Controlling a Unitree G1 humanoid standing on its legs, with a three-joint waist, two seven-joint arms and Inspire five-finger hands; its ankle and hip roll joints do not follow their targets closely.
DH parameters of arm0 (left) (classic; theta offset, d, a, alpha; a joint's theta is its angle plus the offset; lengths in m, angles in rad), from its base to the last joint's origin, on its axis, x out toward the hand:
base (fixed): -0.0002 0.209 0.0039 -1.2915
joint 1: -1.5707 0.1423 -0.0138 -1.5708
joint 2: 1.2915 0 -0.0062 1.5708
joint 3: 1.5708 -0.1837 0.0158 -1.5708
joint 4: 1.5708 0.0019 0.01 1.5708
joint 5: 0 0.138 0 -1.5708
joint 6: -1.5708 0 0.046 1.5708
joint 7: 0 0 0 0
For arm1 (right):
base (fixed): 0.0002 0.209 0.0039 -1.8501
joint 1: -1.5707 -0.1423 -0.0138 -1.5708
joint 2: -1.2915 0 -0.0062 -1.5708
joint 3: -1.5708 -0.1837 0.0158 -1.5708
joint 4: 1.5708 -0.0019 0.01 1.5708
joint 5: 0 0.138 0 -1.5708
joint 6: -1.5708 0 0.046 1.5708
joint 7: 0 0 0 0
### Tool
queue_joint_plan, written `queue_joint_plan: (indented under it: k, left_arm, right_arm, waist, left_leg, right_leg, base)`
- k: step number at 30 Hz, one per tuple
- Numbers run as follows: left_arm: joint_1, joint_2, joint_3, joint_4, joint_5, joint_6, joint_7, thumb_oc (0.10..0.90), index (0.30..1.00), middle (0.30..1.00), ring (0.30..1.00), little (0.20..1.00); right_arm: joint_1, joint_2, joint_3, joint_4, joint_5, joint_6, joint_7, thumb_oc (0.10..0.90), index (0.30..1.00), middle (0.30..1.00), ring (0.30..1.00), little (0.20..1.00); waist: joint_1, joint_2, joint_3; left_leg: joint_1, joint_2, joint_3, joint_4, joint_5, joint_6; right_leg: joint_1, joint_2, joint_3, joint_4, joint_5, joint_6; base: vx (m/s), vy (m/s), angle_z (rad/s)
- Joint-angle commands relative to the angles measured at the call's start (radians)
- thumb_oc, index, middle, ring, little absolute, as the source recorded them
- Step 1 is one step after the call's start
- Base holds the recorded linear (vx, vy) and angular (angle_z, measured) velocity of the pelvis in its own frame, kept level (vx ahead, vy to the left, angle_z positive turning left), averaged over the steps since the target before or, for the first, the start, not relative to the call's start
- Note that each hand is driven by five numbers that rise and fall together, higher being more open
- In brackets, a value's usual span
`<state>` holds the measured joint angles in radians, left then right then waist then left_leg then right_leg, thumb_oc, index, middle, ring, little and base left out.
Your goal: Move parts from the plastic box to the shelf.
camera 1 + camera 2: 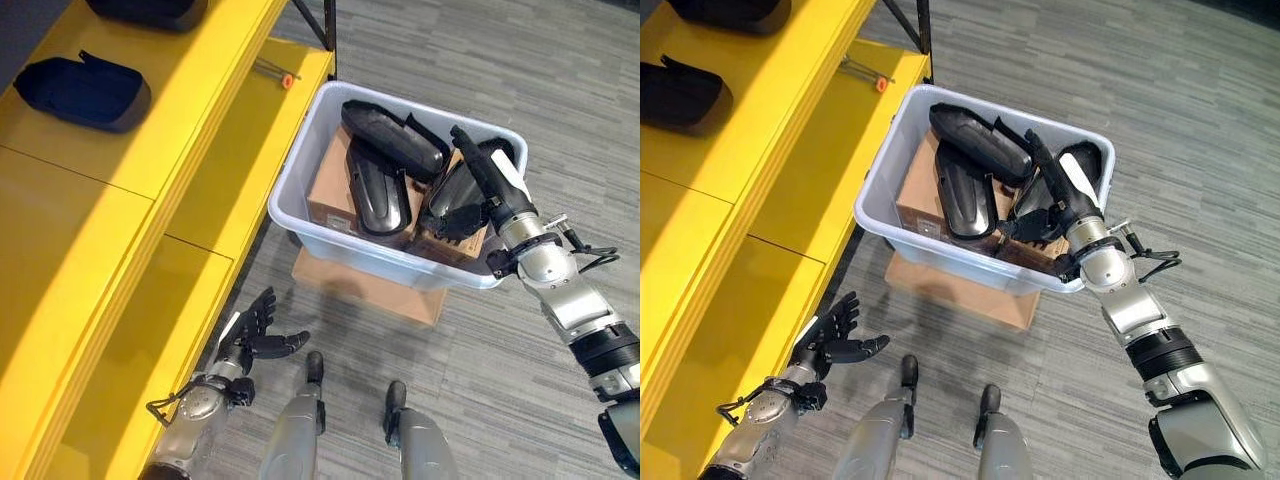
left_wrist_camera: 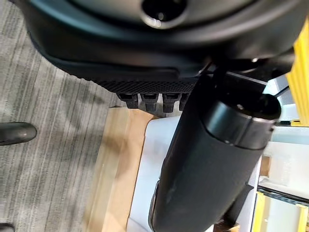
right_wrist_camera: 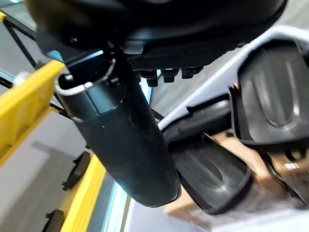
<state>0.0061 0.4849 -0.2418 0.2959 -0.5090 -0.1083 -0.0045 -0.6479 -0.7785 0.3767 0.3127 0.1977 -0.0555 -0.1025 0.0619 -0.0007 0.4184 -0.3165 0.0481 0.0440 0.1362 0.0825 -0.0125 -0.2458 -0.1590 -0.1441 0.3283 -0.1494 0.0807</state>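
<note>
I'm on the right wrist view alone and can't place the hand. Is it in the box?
Observer: No. The right hand is above the box, at its right end, over a black part.
Operator: Where is the other hand?
Observer: The left hand hangs open, low beside the shelf.
Operator: Anything on the shelf yet?
Observer: Two black parts: one on the upper level, another at the top edge of the eye view.
</note>
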Motion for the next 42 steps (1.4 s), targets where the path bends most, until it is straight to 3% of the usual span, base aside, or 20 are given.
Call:
queue_joint_plan:
  k: [1,12,22,36,42]
  left_arm:
    - [-0.001,0.021,0.007,-0.124,-0.033,-0.069,0.018,0.9,1.0,1.0,1.0,1.0]
    - [-0.019,0.025,0.009,-0.13,-0.04,-0.081,0.038,0.9,1.0,1.0,1.0,1.0]
    - [-0.03,0.025,0.012,-0.137,-0.045,-0.091,0.059,0.9,1.0,1.0,1.0,1.0]
    - [-0.047,0.017,-0.001,-0.134,-0.062,-0.095,0.085,0.9,1.0,1.0,1.0,1.0]
    - [-0.054,0.014,-0.004,-0.133,-0.067,-0.098,0.099,0.9,1.0,1.0,1.0,1.0]
  right_arm:
    - [-0.137,-0.044,-0.024,-0.056,-0.025,-0.055,-0.049,0.9,1.0,1.0,1.0,1.0]
    - [-0.201,-0.038,-0.014,0.027,-0.101,-0.032,-0.103,0.9,1.0,1.0,1.0,1.0]
    - [-0.319,-0.063,0.0,0.137,-0.246,0.007,-0.187,0.9,1.0,1.0,1.0,1.0]
    - [-0.398,-0.047,0.028,0.252,-0.26,0.033,-0.227,0.9,1.0,1.0,1.0,1.0]
    - [-0.399,-0.009,0.013,0.325,-0.195,0.037,-0.241,0.9,1.0,1.0,1.0,1.0]
  waist:
    - [0.006,-0.017,-0.047]
    - [0.016,-0.017,-0.002]
    - [0.03,-0.009,0.024]
    - [0.034,-0.004,0.053]
    - [0.032,0.0,0.07]
  left_leg:
    - [0.022,0.129,-0.028,0.153,-0.166,-0.065]
    - [-0.009,0.123,-0.022,0.167,-0.169,-0.059]
    - [-0.055,0.11,-0.032,0.177,-0.171,-0.052]
    - [-0.097,0.101,-0.03,0.207,-0.185,-0.043]
    - [-0.108,0.096,-0.024,0.227,-0.2,-0.039]
  right_leg:
    - [0.008,-0.106,0.035,-0.049,0.039,0.05]
    - [-0.02,-0.104,0.041,-0.055,0.054,0.051]
    - [-0.052,-0.105,0.036,-0.051,0.058,0.05]
    - [-0.091,-0.104,0.042,-0.035,0.059,0.046]
    - [-0.1,-0.103,0.05,-0.026,0.054,0.045]
  base:
    - [-0.02,0.011,-0.03]
    - [-0.01,0.006,-0.01]
    - [0.0,0.0,0.0]
    - [0.0,0.0,0.0]
    - [0.0,0.0,0.0]
